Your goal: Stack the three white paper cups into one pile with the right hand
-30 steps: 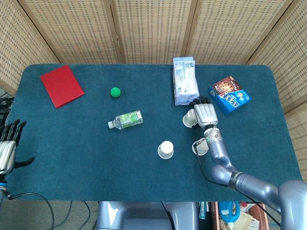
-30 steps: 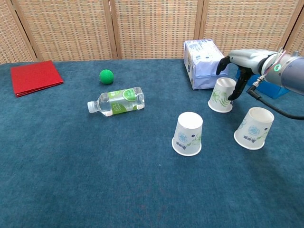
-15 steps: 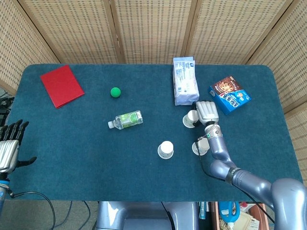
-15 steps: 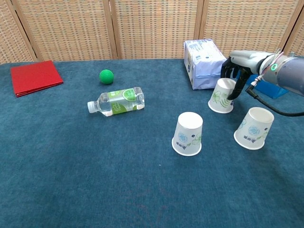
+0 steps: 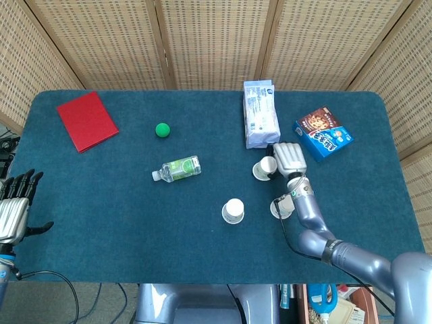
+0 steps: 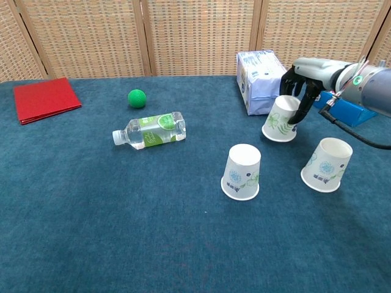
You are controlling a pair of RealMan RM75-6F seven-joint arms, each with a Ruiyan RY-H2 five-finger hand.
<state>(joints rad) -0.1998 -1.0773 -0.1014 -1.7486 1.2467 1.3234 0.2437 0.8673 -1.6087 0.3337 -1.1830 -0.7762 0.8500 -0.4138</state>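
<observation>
Three white paper cups stand upside down on the blue table. My right hand [image 5: 287,157] [image 6: 301,76] grips the far cup [image 6: 280,119] [image 5: 263,169], which is tilted and raised a little off the cloth. Another cup [image 6: 242,171] [image 5: 233,210] stands in the middle of the table. The third cup [image 6: 327,164] [image 5: 280,208] stands at the right, partly under my right forearm in the head view. My left hand [image 5: 13,209] hangs open beside the table's left edge, holding nothing.
A white-blue packet [image 5: 259,113] [image 6: 261,80] lies just behind the held cup. A blue snack box [image 5: 322,132] is to its right. A water bottle [image 5: 177,168] [image 6: 149,129] lies on its side, a green ball [image 5: 162,129] and a red folder [image 5: 86,119] are further left.
My right hand has closed around the far cup, then lifted it slightly and tipped it leftward. The other two cups have not moved.
</observation>
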